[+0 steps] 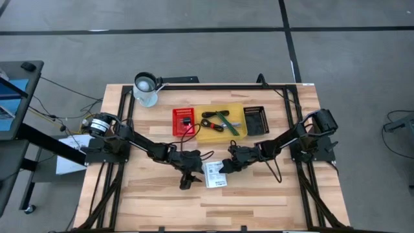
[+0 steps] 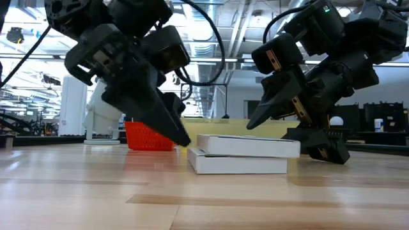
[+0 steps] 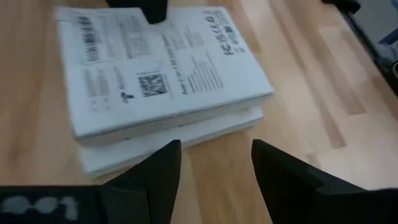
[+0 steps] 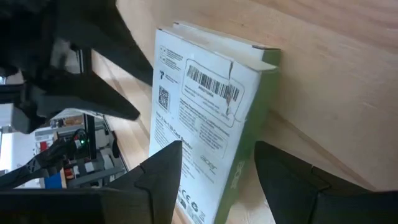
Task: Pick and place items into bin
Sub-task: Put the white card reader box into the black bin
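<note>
White packet [image 1: 215, 175] — open fingers at both edges

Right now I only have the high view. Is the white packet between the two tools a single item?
Observer: No. The low view shows two flat white boxes stacked, with the upper box shifted sideways on the lower box.
Operator: Is the left tool gripping them?
Observer: No. Its wrist view shows the left tool open, with the stack ahead of its fingers, not between them.
Operator: And the right tool?
Observer: The right tool is open too. It faces a green side of the stack that does not show from above.
</note>
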Robot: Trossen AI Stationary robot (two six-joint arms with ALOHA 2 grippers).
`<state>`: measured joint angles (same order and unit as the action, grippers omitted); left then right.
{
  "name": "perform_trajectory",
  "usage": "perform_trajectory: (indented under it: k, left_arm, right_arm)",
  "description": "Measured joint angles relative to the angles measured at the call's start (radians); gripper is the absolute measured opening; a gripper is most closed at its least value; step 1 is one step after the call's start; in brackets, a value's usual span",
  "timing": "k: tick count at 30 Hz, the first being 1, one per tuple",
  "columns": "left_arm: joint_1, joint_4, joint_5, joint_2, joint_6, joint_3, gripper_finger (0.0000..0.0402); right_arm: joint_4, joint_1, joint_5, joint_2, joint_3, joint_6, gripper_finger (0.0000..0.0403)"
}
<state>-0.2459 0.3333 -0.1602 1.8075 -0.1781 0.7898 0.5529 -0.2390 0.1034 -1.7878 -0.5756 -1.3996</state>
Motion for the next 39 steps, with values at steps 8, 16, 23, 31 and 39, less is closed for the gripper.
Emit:
perform_trajectory:
  k: [8, 16, 23, 31, 39]
  left_arm:
    - [0.002, -0.016, -0.046, 0.066, -0.013, 0.049, 0.0187]
    - [0.004, -0.091, -0.042, 0.078, 0.019, 0.098, 0.0187]
    - [0.004, -0.127, -0.040, 0.078, 0.018, 0.111, 0.0187]
    - [0.005, -0.174, -0.041, 0.077, -0.004, 0.113, 0.0187]
    - [0.005, -0.189, -0.041, 0.065, -0.006, 0.112, 0.0187]
  right_arm:
    - [0.000, 0.000, 0.004, 0.000, -0.001, 0.013, 0.0196]
    - [-0.001, 0.000, 0.007, 0.000, -0.001, 0.022, 0.0196]
    - [0.001, -0.001, 0.012, 0.000, -0.001, 0.038, 0.0196]
    - [-0.002, 0.000, 0.011, 0.000, -0.001, 0.039, 0.0196]
    - [-0.004, -0.001, 0.012, 0.000, -0.001, 0.039, 0.0196]
